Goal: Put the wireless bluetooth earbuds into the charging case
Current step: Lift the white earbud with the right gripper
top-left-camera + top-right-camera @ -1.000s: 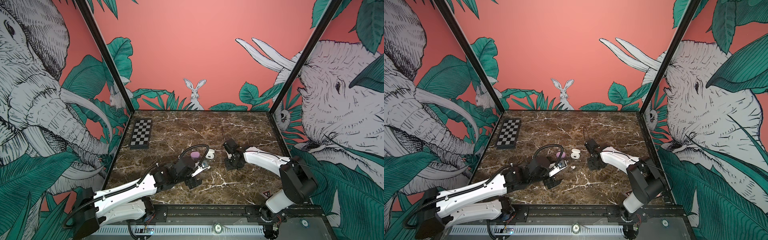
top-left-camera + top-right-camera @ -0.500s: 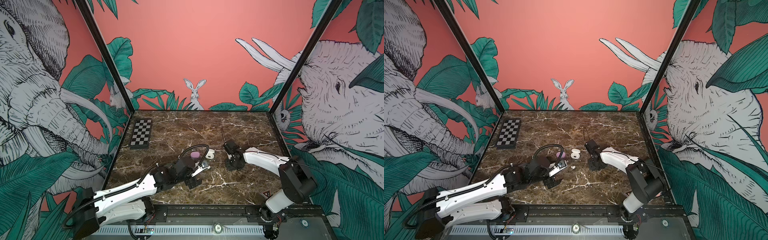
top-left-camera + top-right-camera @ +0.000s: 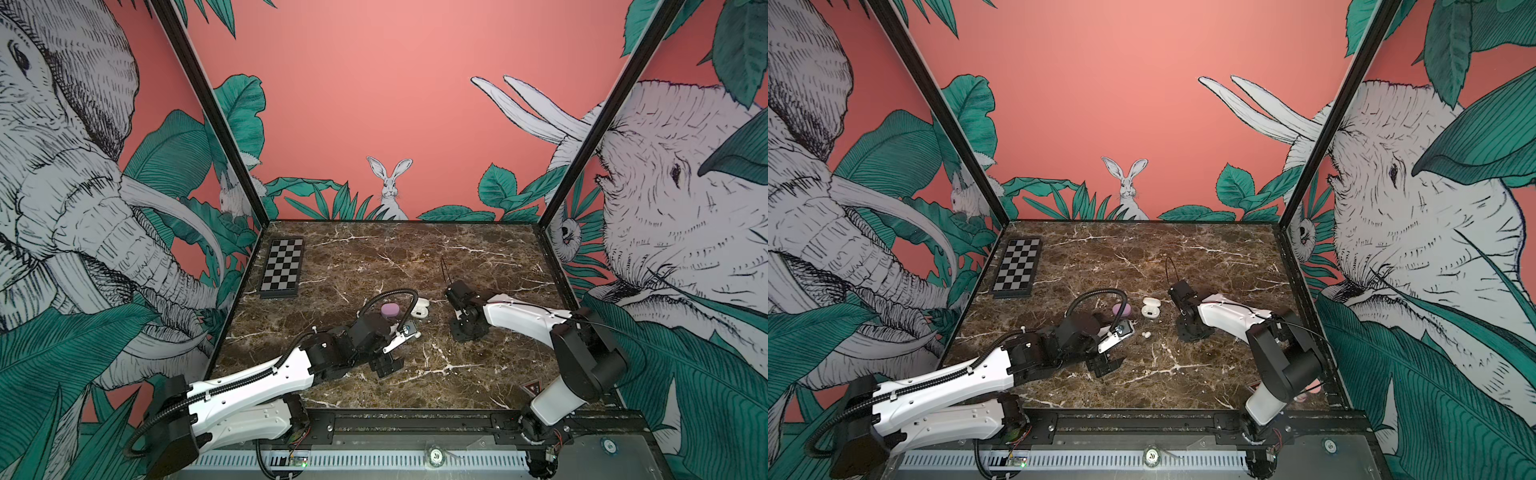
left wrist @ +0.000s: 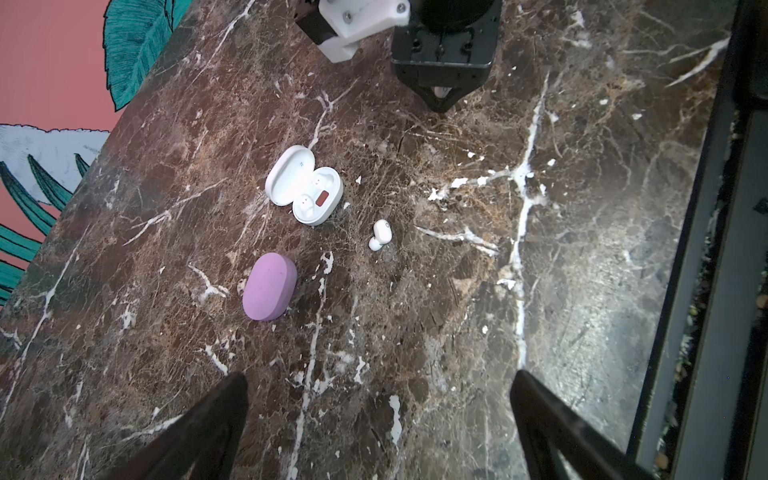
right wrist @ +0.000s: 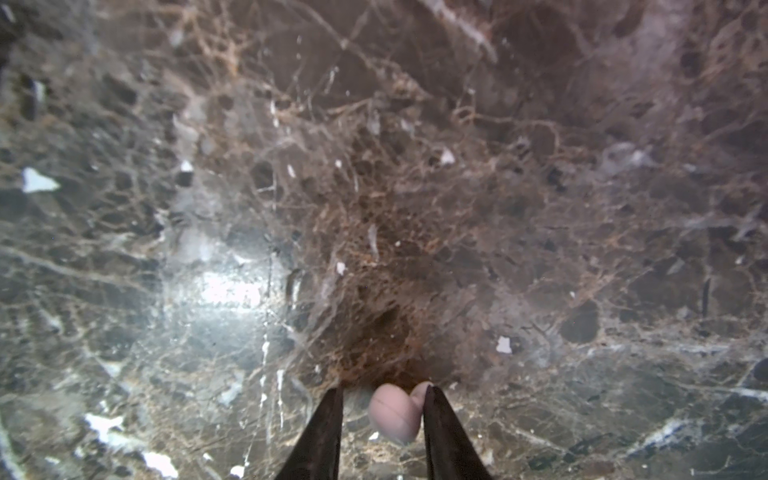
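A white charging case (image 4: 305,185) lies open on the marble, its two sockets empty. Beside it sits a shut lilac case (image 4: 269,293). One white earbud (image 4: 379,235) lies loose near the white case, also seen in a top view (image 3: 1145,334). My right gripper (image 5: 385,390) points down at the table, right of the cases (image 3: 467,332). Another white earbud (image 5: 392,413) sits between its narrowed jaws. One finger touches it and a gap shows at the other. My left gripper (image 4: 379,376) hovers wide open in front of the cases (image 3: 386,365), holding nothing.
A small checkerboard (image 3: 282,268) lies at the back left of the marble table (image 3: 478,257). Printed walls close in the left, back and right sides. A black rail (image 3: 415,419) runs along the front edge, with a warning sticker (image 3: 532,388) near the right arm's base.
My right gripper's jaws have drawn closer together around the white earbud while staying low over the table. The left arm has not moved.
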